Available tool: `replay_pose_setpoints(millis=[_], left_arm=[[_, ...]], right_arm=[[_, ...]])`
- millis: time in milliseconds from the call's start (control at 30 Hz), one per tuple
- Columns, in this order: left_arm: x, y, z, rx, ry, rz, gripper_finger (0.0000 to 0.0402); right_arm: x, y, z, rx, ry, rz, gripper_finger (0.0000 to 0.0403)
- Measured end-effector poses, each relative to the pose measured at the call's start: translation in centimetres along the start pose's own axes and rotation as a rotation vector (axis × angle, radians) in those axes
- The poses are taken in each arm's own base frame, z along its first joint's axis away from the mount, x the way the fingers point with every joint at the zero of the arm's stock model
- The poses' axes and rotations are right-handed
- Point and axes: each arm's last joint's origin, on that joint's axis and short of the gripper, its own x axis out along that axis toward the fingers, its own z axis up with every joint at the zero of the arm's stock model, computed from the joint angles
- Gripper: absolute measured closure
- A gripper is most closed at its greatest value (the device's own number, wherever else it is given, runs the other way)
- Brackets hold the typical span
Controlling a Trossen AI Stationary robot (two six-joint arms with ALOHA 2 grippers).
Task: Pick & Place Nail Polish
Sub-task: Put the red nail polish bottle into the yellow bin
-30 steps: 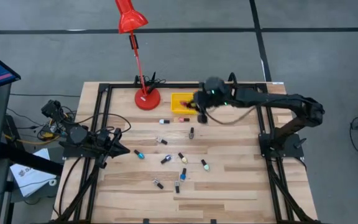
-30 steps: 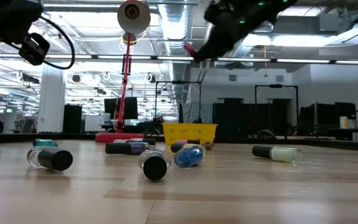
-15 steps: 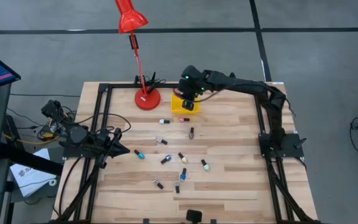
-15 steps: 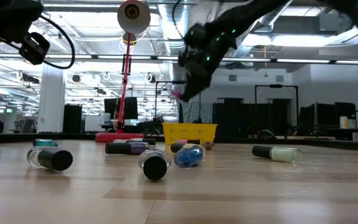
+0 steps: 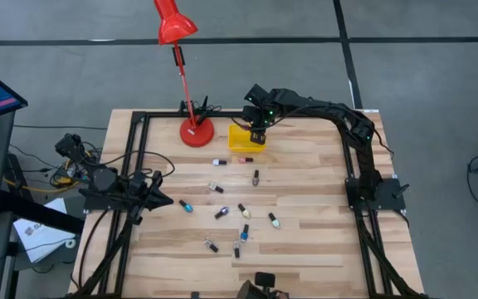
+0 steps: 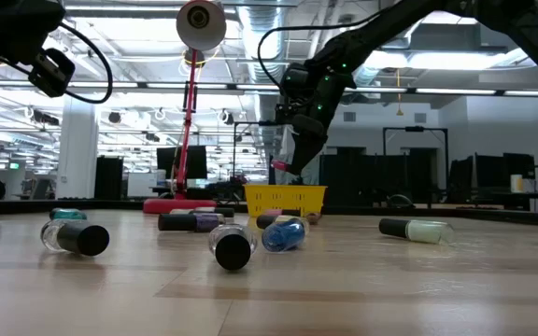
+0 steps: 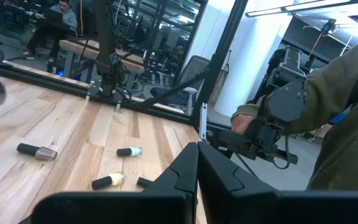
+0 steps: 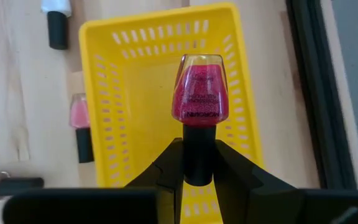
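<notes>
Right gripper [image 8: 199, 163] clamped on black cap of red nail polish bottle [image 8: 200, 90], hanging above yellow bin [image 8: 128, 93] at frame centre; judged light, rigid, slick, breakable glass—cap gives surest hold; left gripper [image 7: 197, 163] pressed together, idle.

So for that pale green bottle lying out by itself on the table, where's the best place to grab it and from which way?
A judgement: take the pale green bottle from straight above, fingers closing across its black cap, as the right gripper holds the pink bottle. It lies flat on its side, clear of neighbours, so its sides are open. The left gripper is nearer.
</notes>
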Motion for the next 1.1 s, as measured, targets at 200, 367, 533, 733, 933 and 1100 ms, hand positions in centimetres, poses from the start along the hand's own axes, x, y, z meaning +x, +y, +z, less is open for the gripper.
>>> replay_pose_setpoints(millis=[200,367,533,733,933,1100], left_arm=[[0.0,0.0,0.0,0.000,0.000,0.000,0.0400],[0.0,0.0,0.0,0.000,0.000,0.000,0.0400],[0.0,0.0,0.0,0.000,0.000,0.000,0.0400],[0.0,0.0,0.0,0.000,0.000,0.000,0.0400],[0.0,0.0,0.0,0.000,0.000,0.000,0.0400],[0.0,0.0,0.0,0.000,0.000,0.000,0.0400]], right_arm=[[0.9,0.5,-0.8,-0.045,0.017,0.049,0.0347],[1.6,0.6,-1.3,-0.083,0.012,0.068,0.0347],[2.1,0.3,-1.9,-0.077,0.009,0.071,0.0347],[2.6,0.6,-2.1,-0.122,0.005,0.075,0.0347],[3.0,0.4,-2.0,-0.115,-0.008,0.067,0.0347],[4.6,0.8,-2.5,-0.104,0.035,0.110,0.0347]])
